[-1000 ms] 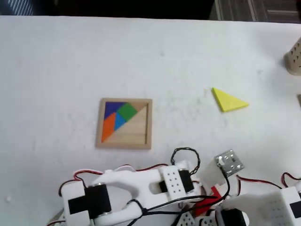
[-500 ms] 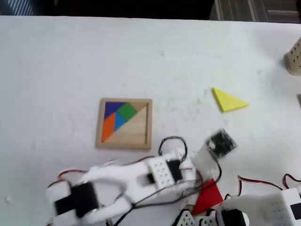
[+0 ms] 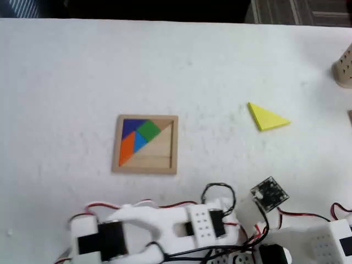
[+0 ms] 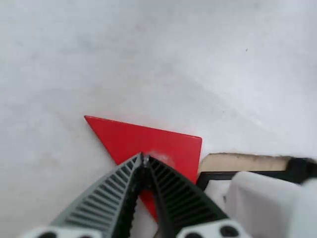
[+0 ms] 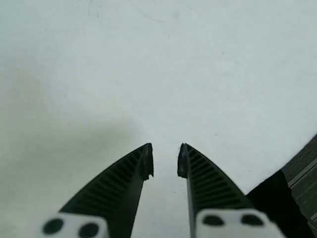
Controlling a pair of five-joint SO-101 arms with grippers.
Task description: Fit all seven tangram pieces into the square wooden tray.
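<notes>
The square wooden tray (image 3: 171,144) lies mid-table with a blue, a green, an orange and a light blue piece in its left part. A yellow triangle (image 3: 268,117) rests flat on the table to the tray's right. In the left wrist view a red triangle (image 4: 163,144) lies flat on the white table. My left gripper (image 4: 144,159) is shut, its tips together over the triangle's near side and nothing between them. My right gripper (image 5: 165,161) is open a little over bare table, holding nothing. The left arm (image 3: 165,234) stretches along the front edge.
The right arm's white base (image 3: 316,242) sits at the front right corner, with red and black wires around it. A tan pegged block (image 3: 344,67) stands at the right edge. A tan strip (image 4: 242,161) and a white arm part (image 4: 267,196) lie close beside the red triangle.
The left arm swung left and away from the front edge, uncovering the red triangle, then came back. It now covers the triangle in the high view. Tray and yellow triangle have not moved.
</notes>
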